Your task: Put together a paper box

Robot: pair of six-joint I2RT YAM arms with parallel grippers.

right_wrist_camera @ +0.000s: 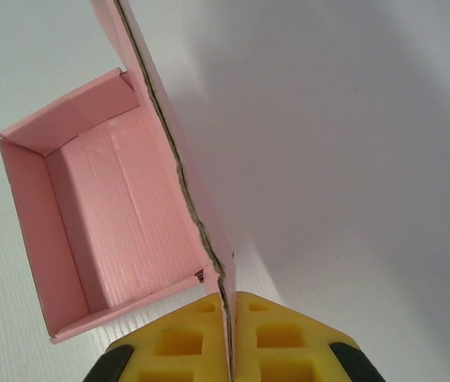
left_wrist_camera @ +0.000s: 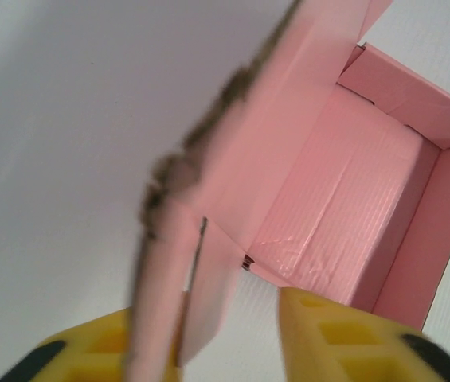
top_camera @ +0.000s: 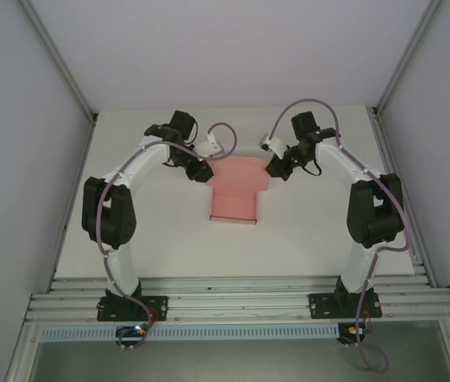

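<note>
The left hand [left_wrist_camera: 217, 342] straddles the left flap [left_wrist_camera: 232, 159] of the paper box [top_camera: 235, 191]. Its pads stand apart, the card against one pad with a gap to the other, so nothing is clamped. The box sits mid-counter [top_camera: 153, 239] between the arms, with its tray walls up. The right hand [right_wrist_camera: 228, 338] is pinched tight on the right flap [right_wrist_camera: 197, 199]. To do this well, I judge the left hand should close squarely on its flap. Both hands can then fold inward evenly without dragging the box.
</note>
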